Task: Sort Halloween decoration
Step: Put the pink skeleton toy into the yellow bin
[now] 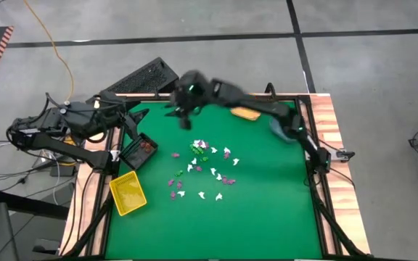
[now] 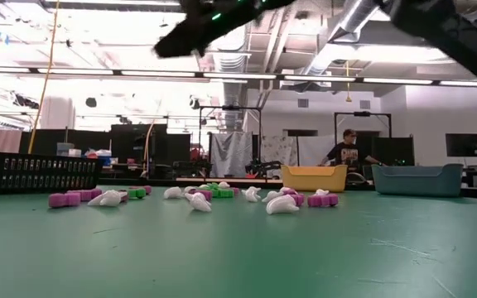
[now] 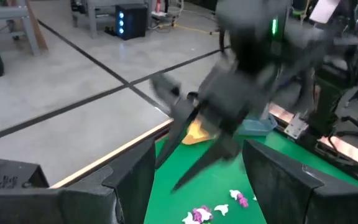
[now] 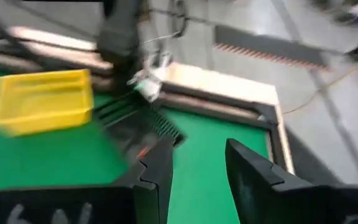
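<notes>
While hanging high over the table's (image 1: 281, 217) far side, near the left corner, shows parted, empty fingers: right gripper (image 1: 182, 110), nothing between its tips in its own wrist view. Below and nearer the front edge, slightly to the right of that gripper: trinkets (image 1: 203, 165), strewn loose at mid-table, white, purple and green, none lifted. Well apart from the gripper, both in height and across the cloth. Judged need for the next pick: drop down and draw back toward the front. Long axis of any single trinket too small to tell, so no wrist turn to be read off yet. Parked at the left rim, beside the black bin (image 1: 138, 151): left gripper (image 3: 197, 149), fingers wide and empty. Probably farther from the heap than the right one. Yellow bin (image 1: 128, 193) front-left of the trinkets.
</notes>
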### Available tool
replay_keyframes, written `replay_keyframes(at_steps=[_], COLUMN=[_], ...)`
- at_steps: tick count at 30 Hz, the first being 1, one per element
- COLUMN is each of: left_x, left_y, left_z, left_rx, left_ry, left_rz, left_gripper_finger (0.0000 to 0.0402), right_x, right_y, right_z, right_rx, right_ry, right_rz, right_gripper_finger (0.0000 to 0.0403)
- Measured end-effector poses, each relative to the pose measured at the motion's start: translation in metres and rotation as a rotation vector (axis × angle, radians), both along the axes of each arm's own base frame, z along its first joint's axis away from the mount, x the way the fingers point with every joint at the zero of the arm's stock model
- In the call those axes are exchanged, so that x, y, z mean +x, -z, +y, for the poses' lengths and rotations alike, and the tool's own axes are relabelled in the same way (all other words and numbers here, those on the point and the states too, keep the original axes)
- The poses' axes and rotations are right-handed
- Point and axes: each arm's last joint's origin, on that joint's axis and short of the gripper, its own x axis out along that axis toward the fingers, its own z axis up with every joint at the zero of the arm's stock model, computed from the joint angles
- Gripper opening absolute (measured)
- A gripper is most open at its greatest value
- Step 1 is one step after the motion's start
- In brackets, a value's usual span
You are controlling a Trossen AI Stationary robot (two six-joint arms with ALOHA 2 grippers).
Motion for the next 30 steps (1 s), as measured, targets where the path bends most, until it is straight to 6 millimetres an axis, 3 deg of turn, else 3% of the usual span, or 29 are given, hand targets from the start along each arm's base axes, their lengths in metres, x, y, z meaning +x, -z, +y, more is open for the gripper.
replay_keyframes(at_steps=[3,8,12,17,20,23,30], left_x=[0.001,-0.002,-0.002,-0.001,-0.001,-0.001,0.002], left_y=[-0.003,-0.006,-0.006,-0.005,-0.005,-0.004,-0.003], left_z=[-0.001,-0.001,-0.001,-0.003,-0.003,-0.003,-0.003], left_rx=[0.012,0.03,0.034,0.022,0.02,0.01,-0.005], left_ry=[0.04,0.073,0.08,0.126,0.133,0.134,0.149], left_rz=[-0.014,-0.033,-0.023,-0.02,-0.016,-0.019,-0.015], left_gripper_finger=[0.0231,0.0231,0.0231,0.0231,0.0231,0.0231,0.0231], right_x=[-0.042,-0.12,-0.179,-0.226,-0.248,-0.263,-0.272], right_y=[-0.022,-0.058,-0.081,-0.083,-0.074,-0.051,0.031], right_z=[-0.014,-0.025,-0.018,0.003,0.02,0.037,0.081], right_rx=[0.064,0.114,0.165,0.242,0.284,0.323,0.409], right_ry=[-0.046,0.017,0.075,0.115,0.141,0.177,0.21], right_rz=[0.103,0.261,0.361,0.448,0.441,0.399,0.195], right_gripper_finger=[0.0131,0.0118,0.0112,0.0105,0.01,0.0097,0.0097])
